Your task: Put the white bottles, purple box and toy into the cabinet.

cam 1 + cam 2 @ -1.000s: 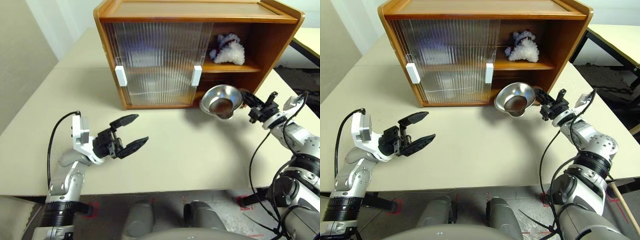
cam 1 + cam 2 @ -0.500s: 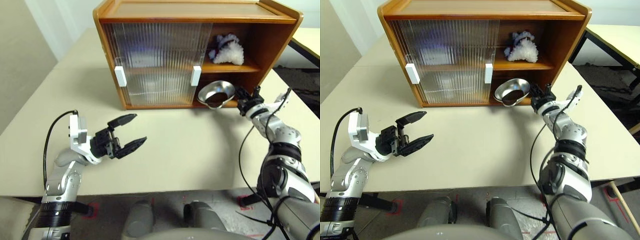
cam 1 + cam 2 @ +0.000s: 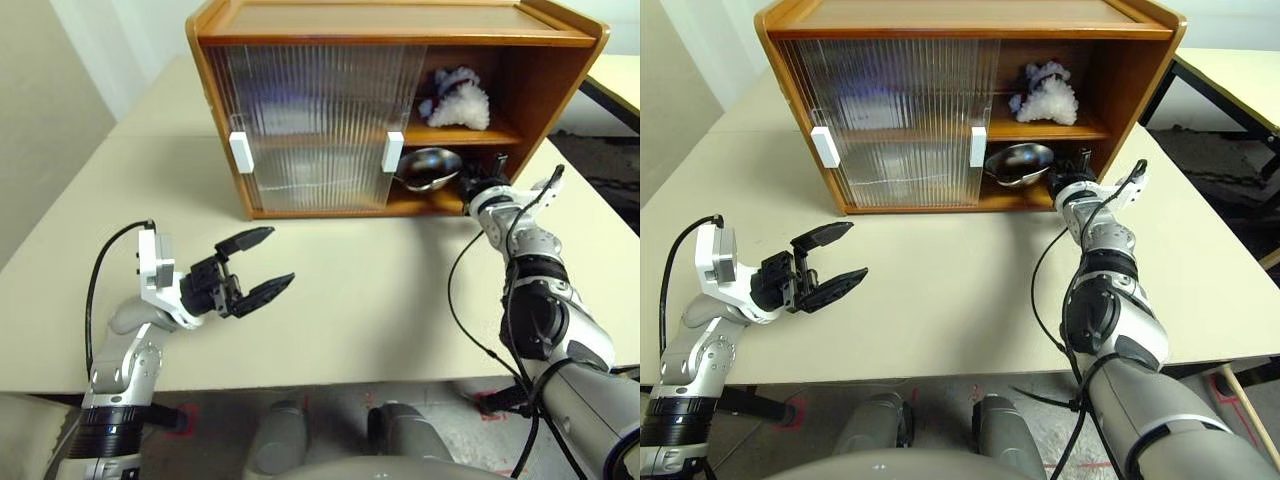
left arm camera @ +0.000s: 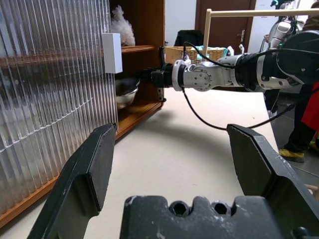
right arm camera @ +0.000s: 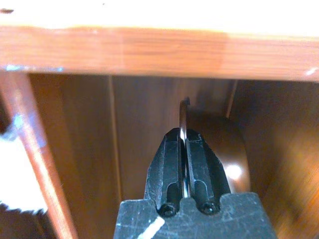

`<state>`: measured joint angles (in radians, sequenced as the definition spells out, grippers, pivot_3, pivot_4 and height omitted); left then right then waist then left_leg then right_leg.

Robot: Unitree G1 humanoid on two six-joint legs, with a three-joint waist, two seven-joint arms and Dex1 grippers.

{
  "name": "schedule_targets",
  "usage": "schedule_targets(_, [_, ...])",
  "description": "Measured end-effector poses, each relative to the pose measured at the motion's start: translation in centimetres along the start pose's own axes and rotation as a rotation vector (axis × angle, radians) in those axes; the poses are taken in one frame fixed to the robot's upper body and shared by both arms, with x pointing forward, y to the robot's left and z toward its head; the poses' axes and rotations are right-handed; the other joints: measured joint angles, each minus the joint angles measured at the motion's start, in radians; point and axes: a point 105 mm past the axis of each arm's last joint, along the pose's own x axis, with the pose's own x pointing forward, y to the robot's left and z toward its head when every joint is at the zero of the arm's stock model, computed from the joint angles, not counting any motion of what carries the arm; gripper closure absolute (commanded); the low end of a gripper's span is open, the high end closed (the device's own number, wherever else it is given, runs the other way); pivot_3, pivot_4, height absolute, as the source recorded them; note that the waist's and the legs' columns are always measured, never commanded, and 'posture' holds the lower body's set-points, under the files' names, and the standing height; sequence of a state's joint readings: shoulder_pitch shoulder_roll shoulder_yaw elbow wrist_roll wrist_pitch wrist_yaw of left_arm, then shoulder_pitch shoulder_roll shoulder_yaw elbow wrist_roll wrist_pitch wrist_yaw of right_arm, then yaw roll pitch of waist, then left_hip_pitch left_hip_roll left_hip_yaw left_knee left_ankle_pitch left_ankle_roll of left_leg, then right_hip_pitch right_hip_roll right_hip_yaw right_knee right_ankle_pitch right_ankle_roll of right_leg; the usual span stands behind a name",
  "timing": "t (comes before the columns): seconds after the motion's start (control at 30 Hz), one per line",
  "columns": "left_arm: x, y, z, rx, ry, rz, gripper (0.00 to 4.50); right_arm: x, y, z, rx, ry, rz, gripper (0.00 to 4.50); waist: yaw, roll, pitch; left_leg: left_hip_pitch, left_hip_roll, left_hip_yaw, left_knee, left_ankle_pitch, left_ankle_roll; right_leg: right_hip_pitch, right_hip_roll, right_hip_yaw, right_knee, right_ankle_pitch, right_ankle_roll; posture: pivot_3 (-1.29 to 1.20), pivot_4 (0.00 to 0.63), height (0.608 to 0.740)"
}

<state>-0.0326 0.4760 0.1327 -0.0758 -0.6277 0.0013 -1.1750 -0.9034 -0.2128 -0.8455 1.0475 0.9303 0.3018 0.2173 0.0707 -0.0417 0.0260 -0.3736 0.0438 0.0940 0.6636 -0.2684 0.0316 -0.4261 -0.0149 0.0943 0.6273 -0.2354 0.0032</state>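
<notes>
- the cabinet [image 3: 300,110] sits at the far side of the pale table [image 3: 380,290]; long axis runs side to side, open front facing the robot; both ribbed sliding doors [image 3: 310,120] are bunched over the left part, white handles [image 3: 393,151] facing out, so the right bay is open
- upper shelf of that open bay: the toy [image 3: 458,100], a fluffy white lump sitting near the front edge of the shelf; honestly can't tell which way it's facing from here, and I can't make out a hat or scarf for sure
- lower shelf, right bay: a shiny metal bowl [image 3: 430,168], roughly level with the mouth up, tucked just behind the right door handle; looks like it's low over the shelf floor, can't say if it's actually touching
- right gripper [image 5: 185,149] is stretched out level into the lower bay; fingers pressed together with the bowl's thin rim pinched between them; the wrist view shows the rim edge-on, sticking up past the fingertips with the bowl's curve off to one side
- left gripper [image 3: 258,262] hangs over the near-left part of the table, well apart from the cabinet; its two black fingers [image 4: 89,174] are spread wide with nothing between them, pointing toward the cabinet's lower front; the left wrist view looks along the doors to the right arm and bowl
</notes>
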Motion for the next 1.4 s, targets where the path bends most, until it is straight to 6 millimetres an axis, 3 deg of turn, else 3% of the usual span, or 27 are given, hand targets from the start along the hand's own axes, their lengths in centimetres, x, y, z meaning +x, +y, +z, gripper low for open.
schedule_targets(0.33, [-0.1, 0.1, 0.0, -0.001, 0.001, 0.01, 0.0, -0.1, -2.0, 1.4, 0.008, -0.131, -0.101, 4.5, 0.001, 0.0, -0.001, 0.001, 0.0, 0.0, 0.0, 0.0, 0.0, 0.001, 0.0, 0.0, 0.0, 0.0, 0.0, 0.26, 0.004, 0.74])
schedule_targets(0.67, [0.1, -0.1, -0.1, -0.005, 0.0, 0.006, 0.0, 0.0, -2.1, 0.9, 0.014, -0.142, -0.107, 4.5, 0.0, 0.0, -0.002, 0.002, 0.0, 0.0, 0.0, 0.0, 0.0, 0.002, 0.0, 0.0, 0.0, 0.0, 0.0, 0.26, 0.003, 0.74])
schedule_targets(0.83, [0.4, -0.3, 0.3, 0.015, -0.008, -0.004, 0.0, -0.1, -3.0, 0.1, 0.01, -0.117, -0.148, 2.96, -0.002, 0.0, -0.002, 0.002, 0.001, 0.001, 0.0, 0.0, 0.0, 0.001, 0.0, 0.0, 0.0, 0.0, -0.001, 0.26, 0.005, 0.74])
schedule_targets(1.1, [0.5, -0.3, 0.2, 0.006, -0.004, -0.005, 0.0, -0.1, -3.0, 0.0, -0.003, -0.106, -0.137, 0.02, -0.001, -0.001, -0.002, 0.002, 0.001, 0.001, 0.0, 0.0, 0.0, 0.002, 0.0, 0.0, 0.0, 0.0, -0.001, 0.25, 0.007, 0.74])
schedule_targets(1.4, [0.6, -0.4, 0.2, 0.0, -0.002, -0.009, 0.0, -1.0, -3.2, 0.7, -0.133, -0.007, -0.053, 0.02, 0.003, -0.002, -0.003, 0.002, 0.001, 0.0, 0.0, 0.0, 0.0, 0.002, -0.001, -0.001, -0.001, 0.0, -0.001, 0.24, 0.011, 0.74])
